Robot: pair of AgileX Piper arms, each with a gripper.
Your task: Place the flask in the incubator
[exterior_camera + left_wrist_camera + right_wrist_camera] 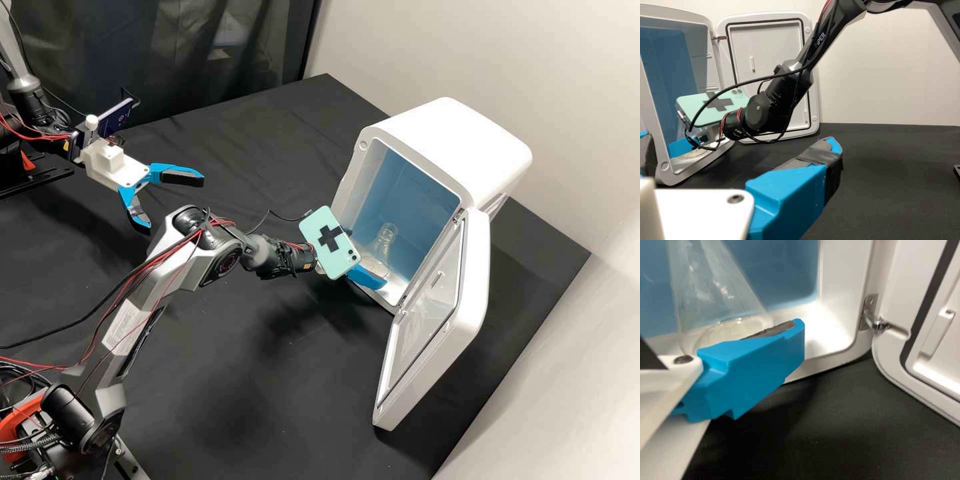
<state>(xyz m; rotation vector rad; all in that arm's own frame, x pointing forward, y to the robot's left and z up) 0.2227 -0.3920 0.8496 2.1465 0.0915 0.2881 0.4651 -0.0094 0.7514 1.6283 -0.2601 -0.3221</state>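
A clear glass flask (387,240) stands upright on the floor of the white incubator (453,140), just inside its blue-lined opening. My right gripper (373,272) is at the opening's lower edge, open at the flask's base. In the right wrist view one blue finger (755,360) lies against the flask (715,290) at its wide bottom; the other finger is hidden. The incubator door (460,280) hangs wide open to the right. My left gripper (172,201) stands open above the bench at the far left, with nothing between its fingers.
A teal phone (330,241) sits on the right arm's wrist, close to the incubator's rim. The door hinge (871,320) is near the right finger. Red and black cables trail along the right arm (180,260). Bare black bench lies in front of the incubator.
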